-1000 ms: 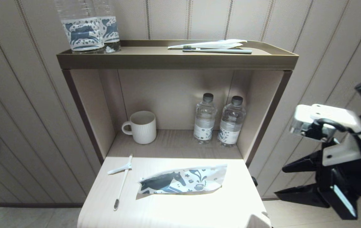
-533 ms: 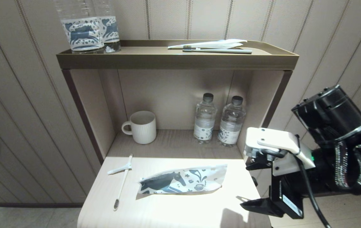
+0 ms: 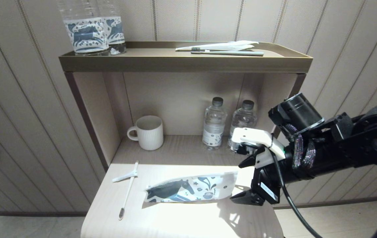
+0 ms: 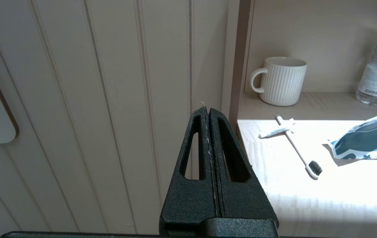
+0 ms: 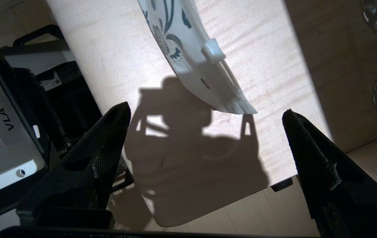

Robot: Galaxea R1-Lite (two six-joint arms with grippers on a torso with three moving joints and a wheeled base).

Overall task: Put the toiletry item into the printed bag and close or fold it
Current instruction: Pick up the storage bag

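The printed bag (image 3: pixel 190 190), white with a dark blue horse and floral motifs, lies flat mid-table. Left of it lies the slim white toothbrush (image 3: pixel 128 190) with its dark bristle head toward the front, and the small white tube (image 3: pixel 123 177) lies across its handle. My right gripper (image 3: pixel 238 181) is open at the bag's right end, jaws wide, nothing between them. From the right wrist, the gripper (image 5: pixel 205 110) hovers just short of the bag's end (image 5: pixel 188 56). My left gripper (image 4: pixel 207 110) is shut and empty, off the table's left side, facing the wall panels.
A white ribbed mug (image 3: pixel 148 132) and two small water bottles (image 3: pixel 213 124) stand in the recess behind the table top (image 3: pixel 181 218). The upper shelf (image 3: pixel 181 62) carries a grey-green toothbrush with white wrapper (image 3: pixel 228 52) and clear bottles with horse labels (image 3: pixel 90 29).
My right arm has swung in from the far right to the bag's right end, gripper open throughout. Bag, toothbrush and tube have not moved.
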